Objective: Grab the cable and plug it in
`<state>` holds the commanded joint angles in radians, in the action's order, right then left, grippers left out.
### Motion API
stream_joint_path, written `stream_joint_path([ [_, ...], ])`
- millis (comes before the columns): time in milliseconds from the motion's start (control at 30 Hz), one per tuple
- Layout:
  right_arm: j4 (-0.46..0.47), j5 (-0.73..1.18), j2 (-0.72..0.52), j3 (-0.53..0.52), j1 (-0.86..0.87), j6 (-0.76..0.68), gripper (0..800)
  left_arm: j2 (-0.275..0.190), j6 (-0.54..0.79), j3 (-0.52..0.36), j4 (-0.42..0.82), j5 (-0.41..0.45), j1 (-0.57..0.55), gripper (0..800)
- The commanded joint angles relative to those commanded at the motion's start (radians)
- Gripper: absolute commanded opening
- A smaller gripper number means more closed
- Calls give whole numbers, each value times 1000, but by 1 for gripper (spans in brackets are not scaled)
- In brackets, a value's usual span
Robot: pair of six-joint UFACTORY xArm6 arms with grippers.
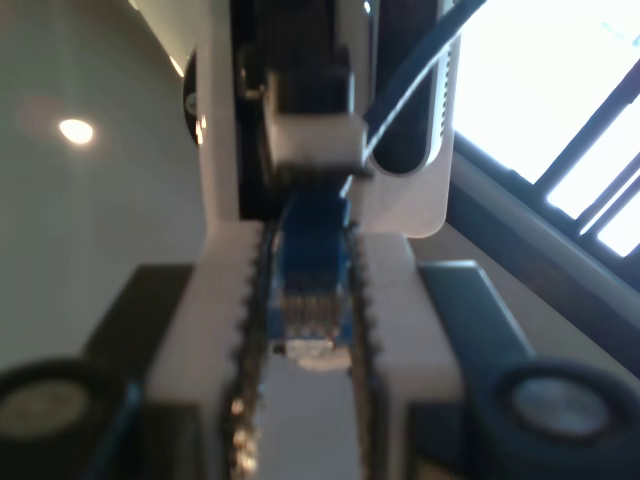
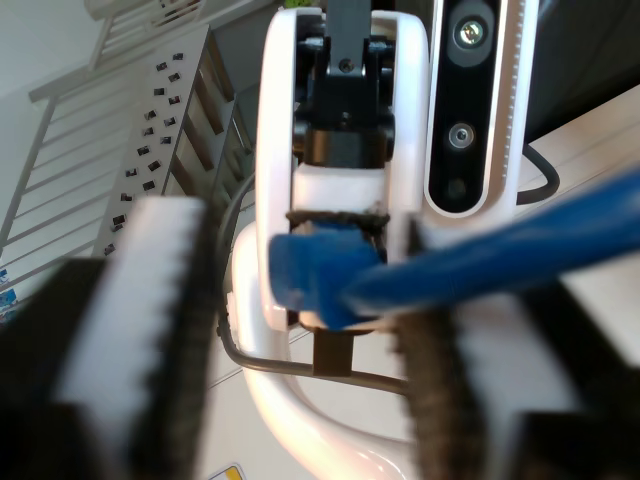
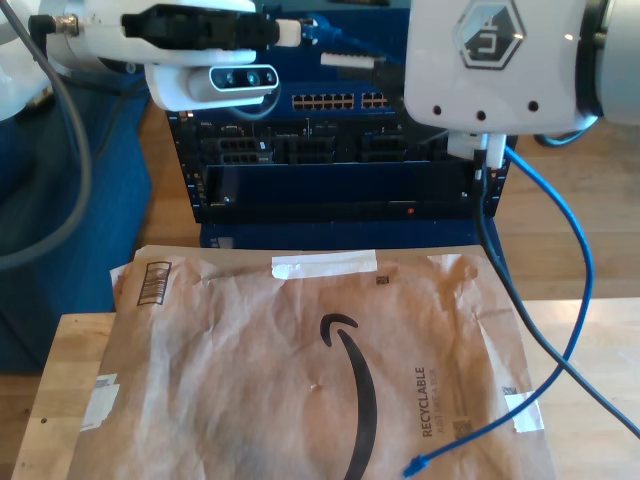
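holding the cable (image 1: 310,290) by its plug end in my first tool (image 1: 310,250), pads clenched flush against both sides of the plug, gold contacts facing the wrist camera. over on my second tool (image 2: 300,260), looks released: pads (image 2: 160,300) standing wider apart than the cable, with the blue line just leaning across one of them. both tools nose to nose in mid-air, cameras staring at each other.

from outside: an arm (image 3: 200,30) reaching in from the exterior view's left, tip right up against a bit of blue in front of the network switch (image 3: 330,190). can't tell which arm from the wrist views. rest of the cable dropping down the exterior view's right and curling back onto the brown mailer (image 3: 250,380) on the table (image 3: 50,400), far plug (image 3: 418,465) lying loose there.

reads as grab done, plug-in not yet started: a mid-air regrip to sort out the plug's heading.

next up, probably: getting the plug nose aimed at the port row (image 3: 325,100), clip the right way round, then a slow straight push. worth minding the slack too, to avoid a tug sideways.
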<state>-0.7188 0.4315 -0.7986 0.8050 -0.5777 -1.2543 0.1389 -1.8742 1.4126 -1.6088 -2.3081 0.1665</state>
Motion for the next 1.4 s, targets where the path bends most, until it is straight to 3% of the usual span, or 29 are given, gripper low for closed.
stream_joint_path([
  [567, -2, 2, 3, 2, -17, -3, 221, 0, 0, -2, 0, 0, -2, 16],
  [667, -2, 2, 5, 3, -17, -3, 192, 0, 0, 0, 0, 0, -2, 16],
  [767, -2, -2, 5, 2, -17, -5, 98, 0, 0, 0, 0, 0, -2, 37],
  [800, -2, -5, 5, 3, -15, -5, 77, 0, 2, -2, 0, -2, 0, 107],
  [833, -2, -14, 5, 2, -17, -5, 64, 0, 5, -3, -2, -2, 0, 251],
  [867, -2, -23, 5, 2, -17, -5, 38, 0, 8, -5, -2, -3, 0, 343],
  [1000, -2, -25, 5, 0, -17, -6, 14, 0, 11, -5, -5, -2, 0, 586],
  [1033, -2, -25, 5, 0, -17, -6, 10, -2, 11, -3, -8, 0, 0, 723],
  [1067, -2, -25, 5, 0, -17, -6, 9, -2, 11, -2, -8, 6, 2, 798],
  [1167, -3, -28, 18, -5, -15, -8, 7, -3, 0, 0, -3, 44, 15, 799],
  [1267, 5, -28, 51, -6, -3, -38, 3, -6, 2, 0, 28, 150, 66, 799],
  [1400, 9, -41, 75, -35, 63, -48, 2, -15, 5, 12, 275, 270, 110, 799],
])
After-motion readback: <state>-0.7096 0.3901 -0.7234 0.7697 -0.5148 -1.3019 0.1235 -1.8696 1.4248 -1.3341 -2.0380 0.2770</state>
